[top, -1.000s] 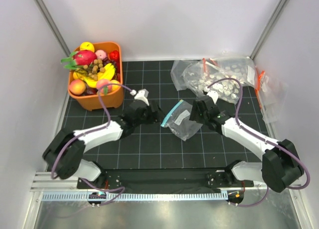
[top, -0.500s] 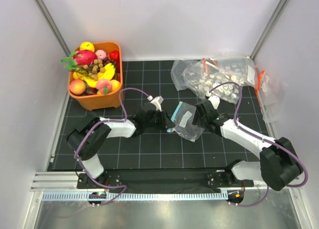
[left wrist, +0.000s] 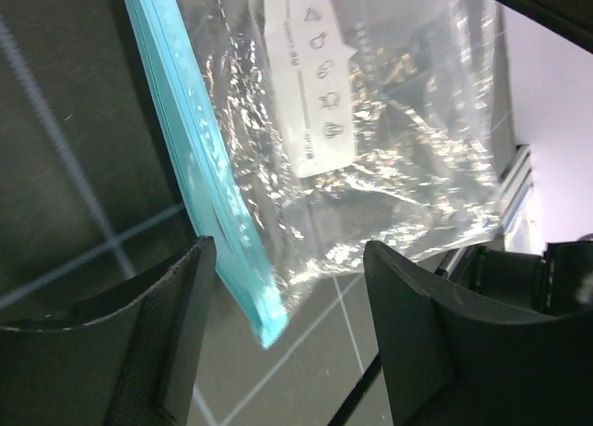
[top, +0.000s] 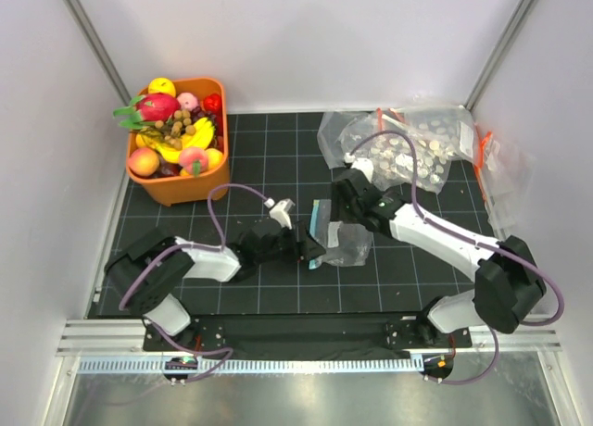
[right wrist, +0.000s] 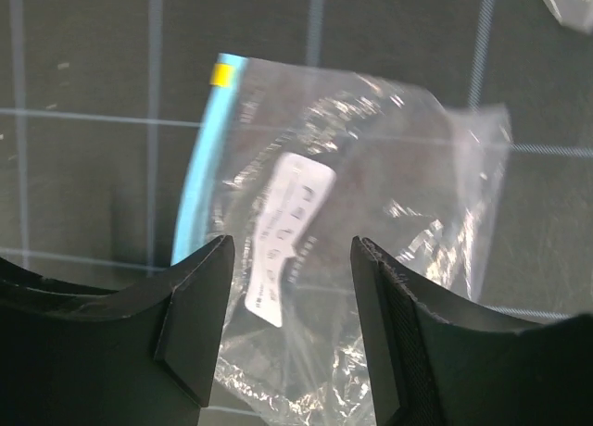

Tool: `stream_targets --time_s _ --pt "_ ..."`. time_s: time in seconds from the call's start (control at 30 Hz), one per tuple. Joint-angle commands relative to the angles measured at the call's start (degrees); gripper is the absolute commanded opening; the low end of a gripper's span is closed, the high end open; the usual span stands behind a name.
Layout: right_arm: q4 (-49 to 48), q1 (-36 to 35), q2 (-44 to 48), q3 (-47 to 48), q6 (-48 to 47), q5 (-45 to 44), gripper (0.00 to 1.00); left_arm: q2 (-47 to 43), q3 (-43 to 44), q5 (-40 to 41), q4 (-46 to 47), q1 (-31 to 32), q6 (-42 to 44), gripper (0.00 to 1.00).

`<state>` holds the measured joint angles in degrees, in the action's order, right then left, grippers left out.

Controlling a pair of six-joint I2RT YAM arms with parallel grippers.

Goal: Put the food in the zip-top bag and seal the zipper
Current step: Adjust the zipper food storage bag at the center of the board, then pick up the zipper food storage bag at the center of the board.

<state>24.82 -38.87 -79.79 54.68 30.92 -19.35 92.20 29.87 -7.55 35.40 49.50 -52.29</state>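
The zip-top bag lies flat on the black grid mat, clear with a white label and nothing inside. Its teal zipper runs along its left edge. My left gripper is open, low at the near end of the zipper, whose corner lies between the fingers. My right gripper is open and hovers over the far part of the bag; the zipper shows to its left. The peach and the orange sit in the orange basket.
The orange basket at the far left holds a banana, a dragon fruit and other toy food. Bigger clear bags with white pieces and red-orange strips lie at the far right. White walls stand close on three sides.
My left gripper has moved right and nearer, to the near end of the zipper. My right gripper has moved left from the bag's right side to over its far part. The bag shifted slightly.
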Motion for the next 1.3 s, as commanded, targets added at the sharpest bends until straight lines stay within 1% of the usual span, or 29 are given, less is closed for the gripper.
stream_targets --time_s 0.0,0.1,0.23,0.33,0.37,0.4,0.5,0.53,0.6,0.63,0.67,0.77,0.87,0.93,1.03,1.07,1.13,1.17,1.23,1.27 --pt "5.0 -3.6 -2.5 5.5 -4.0 -4.3 0.60 -7.4 -4.4 3.2 7.3 -0.6 -0.8 0.70" --pt "5.7 -6.5 -3.8 7.0 -5.6 -6.2 0.58 -13.7 -7.3 3.2 6.0 -1.6 -1.6 0.72" --pt "7.3 -8.4 -4.8 8.3 -5.0 -8.9 0.57 -21.3 -10.3 3.2 2.0 -3.5 -2.5 0.72" --pt "6.9 -9.2 -5.9 9.2 -3.9 -6.6 0.57 -28.7 -13.1 4.9 -1.8 -5.1 -3.1 0.70" --pt "7.3 -10.5 -6.3 10.4 -3.4 -6.7 0.57 -30.7 -13.7 5.6 -4.7 -5.5 -3.1 0.69" --pt "8.6 -11.3 -8.3 11.4 -2.8 -7.4 0.57 -35.0 -14.2 6.4 -6.3 -6.3 -3.0 0.69" --pt "12.5 -15.4 -12.0 15.9 -1.0 -12.8 0.59 -41.0 -16.0 10.0 -12.4 -7.7 -3.3 0.66" --pt "13.8 -16.1 -14.9 17.0 0.0 -13.9 0.60 -44.9 -16.4 10.5 -15.4 -8.4 -3.3 0.65" --pt "16.1 -17.5 -17.6 19.8 0.7 -15.7 0.61 -49.3 -17.4 12.9 -18.7 -8.7 -3.3 0.63" --pt "16.6 -17.8 -19.9 20.6 1.1 -16.1 0.62 -53.6 -17.6 13.8 -22.1 -8.9 -3.3 0.61" --pt "17.1 -18.2 -20.9 21.7 1.9 -16.3 0.62 -55.6 -18.1 15.6 -23.8 -8.9 -3.2 0.61" --pt "18.5 -19.2 -24.5 23.4 3.1 -17.6 0.63 -62.3 -18.6 17.6 -29.6 -9.1 -2.1 0.59" --pt "21.5 -19.5 -27.9 24.9 4.7 -20.0 0.62 -65.7 -18.7 18.3 -33.1 -9.1 -1.2 0.58" --pt "22.9 -19.7 -29.1 25.5 5.4 -22.1 0.61 -66.0 -18.5 18.1 -34.2 -9.0 -0.9 0.58" --pt "23.1 -19.8 -30.2 25.0 5.6 -22.2 0.59 -64.9 -18.3 17.7 -33.9 -9.1 -0.2 0.57" --pt "23.0 -19.8 -30.2 24.8 5.6 -22.3 0.55 -64.3 -18.2 17.6 -33.7 -9.1 0.0 0.57" --pt "23.4 -19.8 -30.6 24.7 6.0 -22.8 0.44 -62.5 -17.7 17.0 -32.9 -9.1 0.3 0.57" --pt "23.5 -19.9 -30.4 24.3 6.2 -23.6 0.31 -62.0 -17.7 16.8 -32.5 -9.0 0.3 0.57" --pt "23.0 -19.9 -29.2 23.7 6.1 -24.1 0.17 -60.0 -17.4 16.3 -31.2 -9.1 0.8 0.57" --pt "22.1 -20.0 -28.6 23.0 5.9 -24.3 0.05 -58.9 -17.0 15.6 -30.7 -9.1 1.0 0.57"
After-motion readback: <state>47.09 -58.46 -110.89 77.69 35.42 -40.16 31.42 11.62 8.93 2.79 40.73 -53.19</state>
